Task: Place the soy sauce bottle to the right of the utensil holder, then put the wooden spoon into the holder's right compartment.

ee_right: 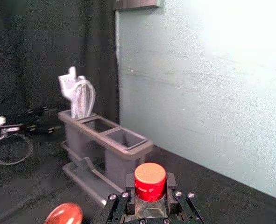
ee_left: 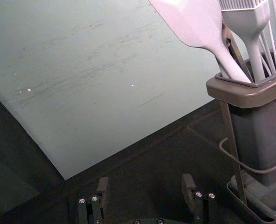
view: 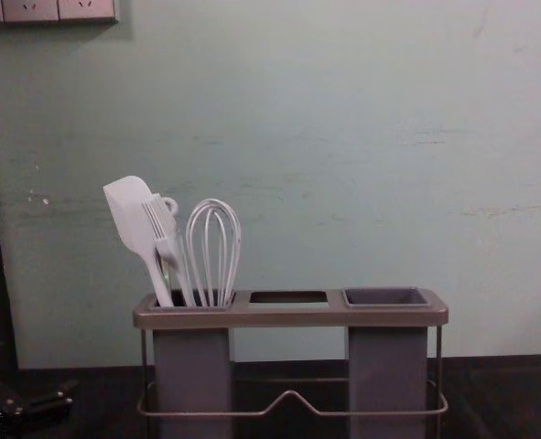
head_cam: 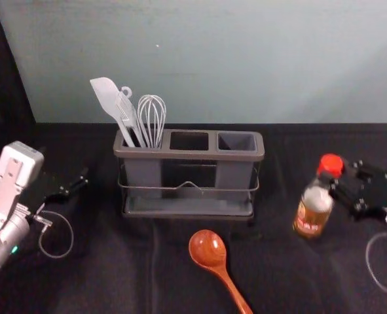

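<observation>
My right gripper (head_cam: 340, 182) is shut on the neck of the soy sauce bottle (head_cam: 313, 208), just under its red cap, to the right of the utensil holder (head_cam: 190, 155). In the right wrist view the right gripper (ee_right: 150, 189) has a finger on each side of the bottle's red cap (ee_right: 150, 181). The bottle leans slightly in the head view; whether its base touches the table I cannot tell. The wooden spoon (head_cam: 207, 249) lies in front of the holder. My left gripper (head_cam: 75, 186) stays parked at the left; in its wrist view the left gripper (ee_left: 146, 193) is open and empty.
A white spatula (head_cam: 108, 99), a brush and a whisk (head_cam: 152, 118) stand in the holder's left compartment. The holder's right compartment (head_cam: 237, 142) is empty. Behind the dark table stands a pale wall (view: 343, 137).
</observation>
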You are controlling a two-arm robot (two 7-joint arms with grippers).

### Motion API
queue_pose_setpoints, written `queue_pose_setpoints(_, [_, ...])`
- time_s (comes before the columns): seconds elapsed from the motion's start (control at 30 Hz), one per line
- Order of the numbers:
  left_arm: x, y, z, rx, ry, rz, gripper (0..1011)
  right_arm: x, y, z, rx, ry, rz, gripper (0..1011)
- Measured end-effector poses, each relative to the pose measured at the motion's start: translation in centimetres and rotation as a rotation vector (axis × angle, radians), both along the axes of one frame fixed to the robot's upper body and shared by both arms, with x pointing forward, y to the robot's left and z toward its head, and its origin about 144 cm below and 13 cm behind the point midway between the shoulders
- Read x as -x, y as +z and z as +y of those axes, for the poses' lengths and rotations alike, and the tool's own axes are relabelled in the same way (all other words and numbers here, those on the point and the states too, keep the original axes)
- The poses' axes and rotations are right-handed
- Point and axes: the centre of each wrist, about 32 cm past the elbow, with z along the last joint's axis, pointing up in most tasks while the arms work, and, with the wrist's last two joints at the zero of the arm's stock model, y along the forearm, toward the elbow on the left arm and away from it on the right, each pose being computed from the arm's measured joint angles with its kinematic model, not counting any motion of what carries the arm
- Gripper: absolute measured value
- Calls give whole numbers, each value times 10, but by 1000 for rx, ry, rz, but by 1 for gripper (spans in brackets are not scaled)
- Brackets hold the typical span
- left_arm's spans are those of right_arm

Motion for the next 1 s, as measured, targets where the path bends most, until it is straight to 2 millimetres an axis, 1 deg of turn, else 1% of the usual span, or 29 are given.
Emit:
queue_pose_setpoints(0.07, [0, 0, 0, 0, 0, 0, 1012, -11, 0, 0, -9, -14, -1, 378])
queue_pose_setpoints(0.27, [0, 0, 0, 0, 0, 0, 1011, -41, -1, 11, -17, -19, -5, 377])
queue_pose_setpoints(0.3, [0, 0, 0, 0, 0, 0, 1012, -41, -1, 11, -17, -19, -5, 377])
queue_pose_setpoints(0.4, [0, 0, 0, 0, 0, 0, 1011, -56, -3, 17, -6, -24, 2, 378])
queue_pose_setpoints(0.73, [0, 0, 0, 0, 0, 0, 1012, -80, -9, 26, -7, -24, 24, 378])
queue_pose_setpoints(1.0, [0, 0, 0, 0, 0, 0, 1011, -91, -14, 30, -6, -12, 31, 378])
